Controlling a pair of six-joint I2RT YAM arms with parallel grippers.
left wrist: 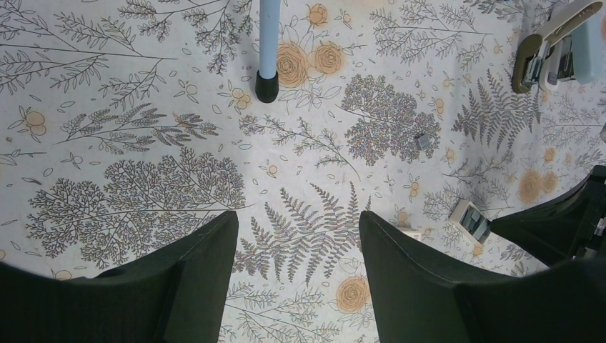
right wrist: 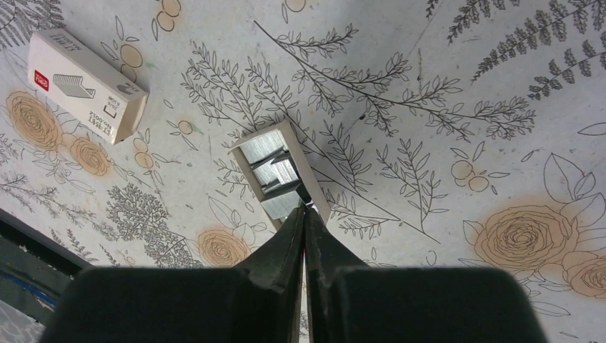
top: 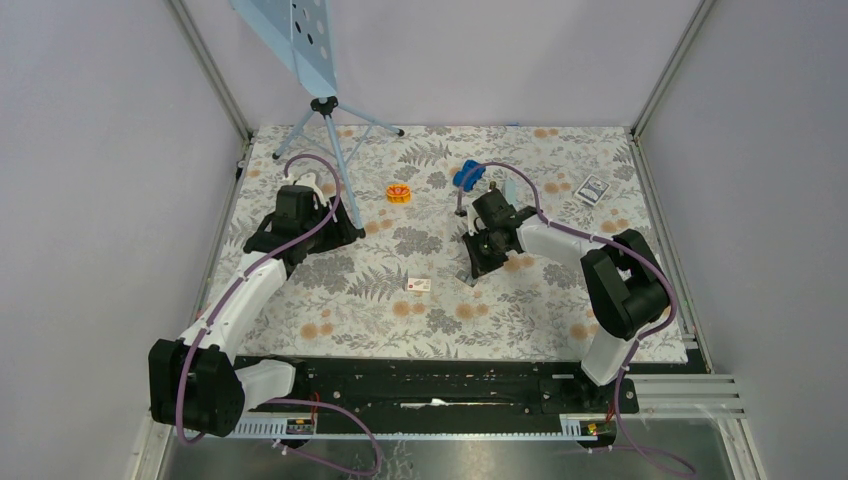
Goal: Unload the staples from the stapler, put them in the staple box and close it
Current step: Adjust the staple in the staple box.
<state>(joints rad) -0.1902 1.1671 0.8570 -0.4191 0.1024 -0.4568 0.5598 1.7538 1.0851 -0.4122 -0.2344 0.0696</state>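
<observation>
Hovering above the floral tablecloth on the left side, the left gripper has its jaws spread wide with only bare cloth between them; it holds nothing. Just behind it stands a light-blue tripod carrying a pale blue board. One of the tripod's rubber-tipped feet rests on the cloth ahead of the gripper in the left wrist view.

Toward the middle, a small orange round object lies on the cloth near the back. Nearer the front lies a small white box with a red-orange mark and a printed staple picture, flat on its side.

Right of the box, and not touching it, the staples lie on the cloth as a short silvery strip with pale edges. The right gripper points down at them with its fingers pressed together. The tips meet right at the strip's near end, and whether they pinch its edge cannot be told.

A tinier grey metal piece lies alone on the cloth between the staples and the stapler; it is too small to identify. The blue stapler sits behind the right gripper toward the back, well apart from the staples. In the left wrist view it appears hinged open. Farther right, near the back edge, lies a small dark card.
</observation>
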